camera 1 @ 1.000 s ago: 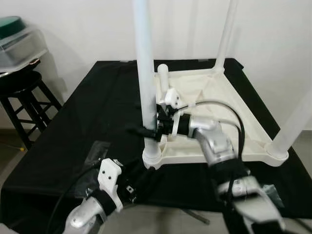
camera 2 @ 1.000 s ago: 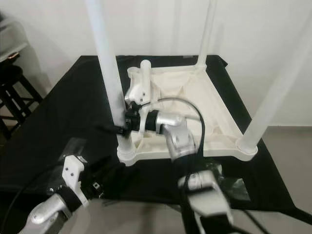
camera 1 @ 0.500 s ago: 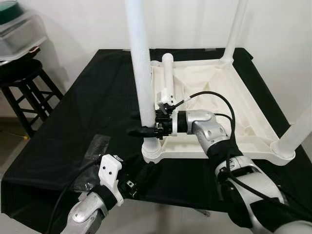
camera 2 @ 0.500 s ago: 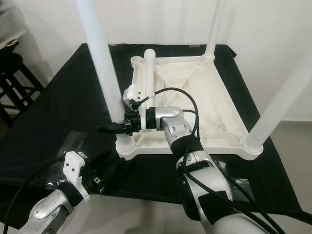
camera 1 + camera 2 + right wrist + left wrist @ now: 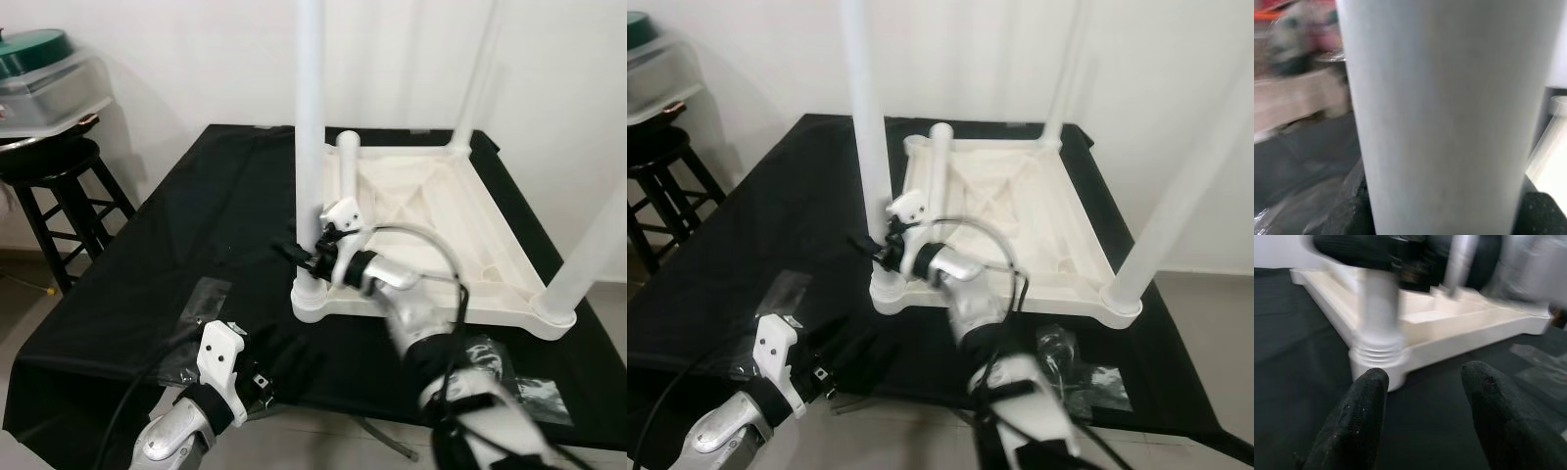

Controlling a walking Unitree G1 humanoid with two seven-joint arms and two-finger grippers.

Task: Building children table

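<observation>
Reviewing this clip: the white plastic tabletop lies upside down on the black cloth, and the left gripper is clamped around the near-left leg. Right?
Not quite. The right gripper, not the left, is clamped around the near-left white tubular leg, as the left eye view shows. The left gripper hovers open above the black cloth, short of that corner. The white plastic tabletop does lie upside down.

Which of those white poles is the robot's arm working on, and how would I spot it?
Find the black-covered table with the white tabletop lying upside down on it. Upright legs stand at three of its corners. Yours is the near-left leg, closest to the robot, the one with the right gripper around it just above its ribbed socket.
</observation>
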